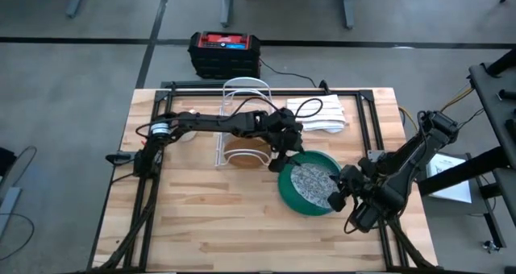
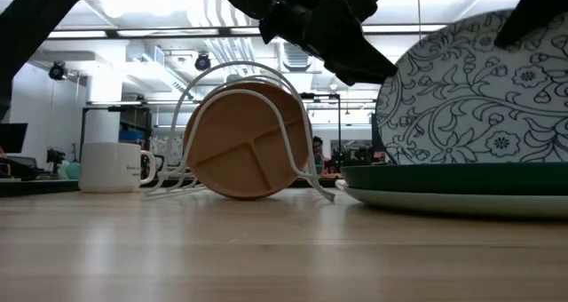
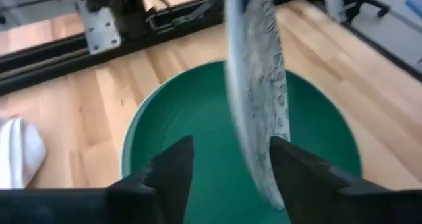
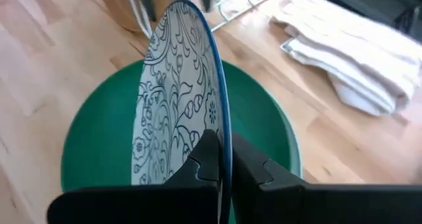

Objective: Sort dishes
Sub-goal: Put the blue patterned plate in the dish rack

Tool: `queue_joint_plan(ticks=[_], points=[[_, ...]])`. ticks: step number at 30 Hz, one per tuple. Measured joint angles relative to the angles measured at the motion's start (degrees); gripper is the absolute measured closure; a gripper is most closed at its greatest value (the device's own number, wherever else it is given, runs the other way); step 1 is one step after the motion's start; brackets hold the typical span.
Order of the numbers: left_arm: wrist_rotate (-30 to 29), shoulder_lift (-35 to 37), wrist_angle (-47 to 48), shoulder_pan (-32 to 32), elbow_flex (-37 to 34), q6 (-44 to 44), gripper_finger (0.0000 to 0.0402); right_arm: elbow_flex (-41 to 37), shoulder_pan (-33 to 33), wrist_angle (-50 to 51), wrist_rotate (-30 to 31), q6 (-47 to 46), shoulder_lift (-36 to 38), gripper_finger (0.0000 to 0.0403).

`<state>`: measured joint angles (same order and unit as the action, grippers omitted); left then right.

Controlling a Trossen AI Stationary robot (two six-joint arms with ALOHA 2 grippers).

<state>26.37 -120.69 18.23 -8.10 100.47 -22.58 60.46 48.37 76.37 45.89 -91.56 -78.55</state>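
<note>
The patterned white plate stands on edge nearest the lens in the right wrist view, its rim pinched between the closed fingers of the right gripper, and its lower edge rests inside the large dark green plate, which lies flat toward the right of the table. From above, the right gripper sits at the green plate's near-right rim, while the left arm reaches across from the left side so that the left gripper hangs over the plate's far-left side; its fingers stand apart on either side of the upright patterned plate without clamping it. Behind and to the left, the tan-brown plate already stands in the white wire rack, with the white mug further left and folded white cloths at the far side of the table. The step in hand looks like a handover of the patterned plate between the two arms, on its way to the rack. The next move seems to call for the left fingers to close squarely on the rim before the right lets go, since a thin plate balanced on edge on a glazed surface could slip or topple if both grips are loose at once
</note>
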Motion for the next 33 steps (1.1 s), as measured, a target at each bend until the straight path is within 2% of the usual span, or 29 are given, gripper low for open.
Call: queue_joint_plan(ticks=[3,6,11,17,23,28,33], points=[[-0.06,-0.33,-0.05,-0.11,0.00,1.82,0.0183,3.02,-0.05,1.63,0.03,1.40,-2.04,0.0401],[1.22,-1.41,-0.23,0.05,0.02,2.61,0.0175,5.69,-0.11,3.29,0.21,2.72,-3.97,0.0402],[8.71,-2.70,0.03,0.00,0.01,2.79,0.0184,7.13,-0.45,3.38,2.50,5.58,-6.15,0.0402],[8.93,-2.70,0.29,0.02,0.00,3.82,0.0230,6.89,-0.68,3.14,5.99,7.02,-8.23,0.0402],[9.06,-2.70,1.86,0.12,0.00,4.42,0.0315,6.89,-0.91,3.12,7.36,7.90,-9.28,0.0402],[6.11,-2.72,1.34,0.11,0.00,7.08,0.0389,6.81,-1.49,2.66,5.16,-0.05,-8.43,0.0381],[1.41,-2.72,1.25,0.41,0.00,6.55,0.0380,6.79,-2.00,2.98,-4.09,-1.28,-6.37,0.0338]])
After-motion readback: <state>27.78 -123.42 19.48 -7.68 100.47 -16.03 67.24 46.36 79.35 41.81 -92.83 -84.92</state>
